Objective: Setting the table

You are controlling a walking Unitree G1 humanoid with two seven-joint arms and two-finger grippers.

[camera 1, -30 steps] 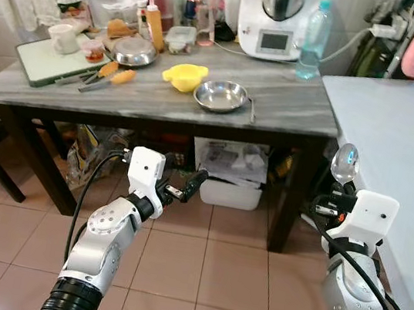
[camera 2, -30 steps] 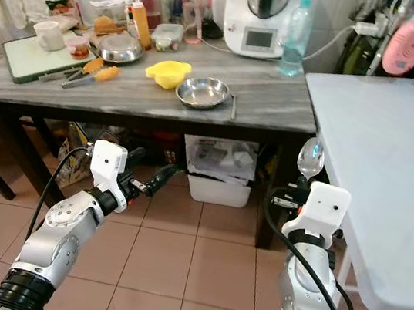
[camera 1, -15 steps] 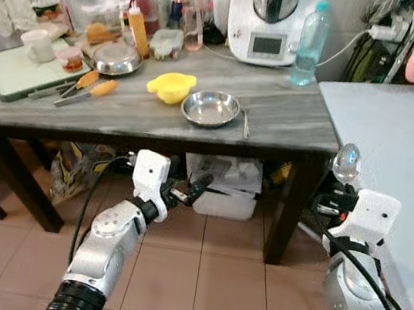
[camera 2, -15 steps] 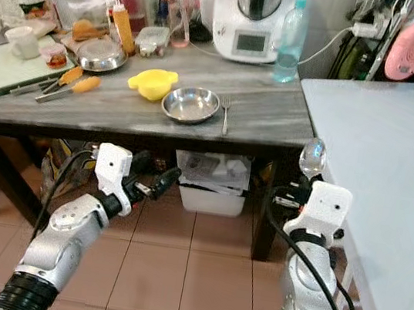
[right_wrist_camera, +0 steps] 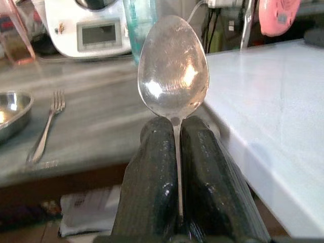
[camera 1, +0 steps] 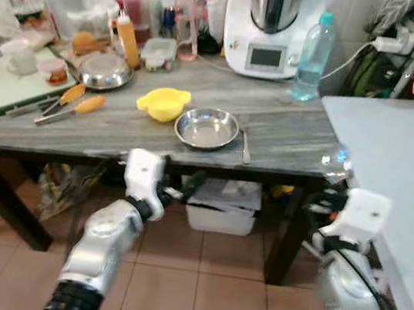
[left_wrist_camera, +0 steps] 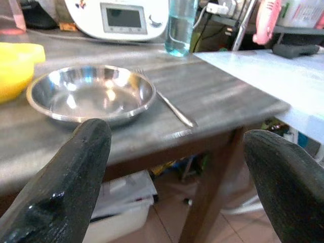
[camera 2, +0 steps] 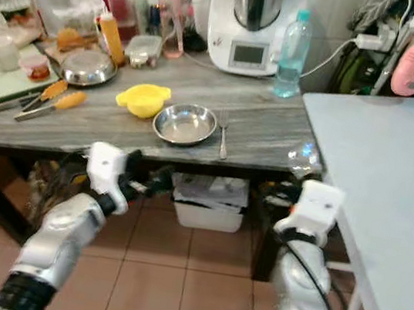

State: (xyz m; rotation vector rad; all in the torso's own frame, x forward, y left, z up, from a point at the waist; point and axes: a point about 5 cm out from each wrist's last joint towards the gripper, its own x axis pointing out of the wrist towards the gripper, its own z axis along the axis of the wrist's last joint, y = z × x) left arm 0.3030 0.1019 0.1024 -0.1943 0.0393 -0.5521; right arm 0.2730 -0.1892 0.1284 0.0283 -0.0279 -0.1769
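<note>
Two grippers are held low before a cluttered grey stone tabletop (camera 1: 273, 130), one of them carrying a shiny metal spoon (right_wrist_camera: 173, 68).

The right gripper (right_wrist_camera: 174, 126), at the lower right of the head views, has its fingers (right_wrist_camera: 152, 167) pressed together on the spoon's handle, the bowl standing upright above them, near the corner where the grey tabletop meets a pale blue tabletop (camera 1: 410, 154). The left gripper (left_wrist_camera: 177, 162), at the lower centre left, is held in front of the table edge with its fingers (left_wrist_camera: 76, 172) spread wide apart and nothing between them. On the grey tabletop, at the frame's centre, a round steel bowl (camera 1: 206, 128) is seen with a metal fork (camera 1: 245, 146) just beside it on the right and a yellow plastic bowl (camera 1: 162, 103) on its left.
</note>
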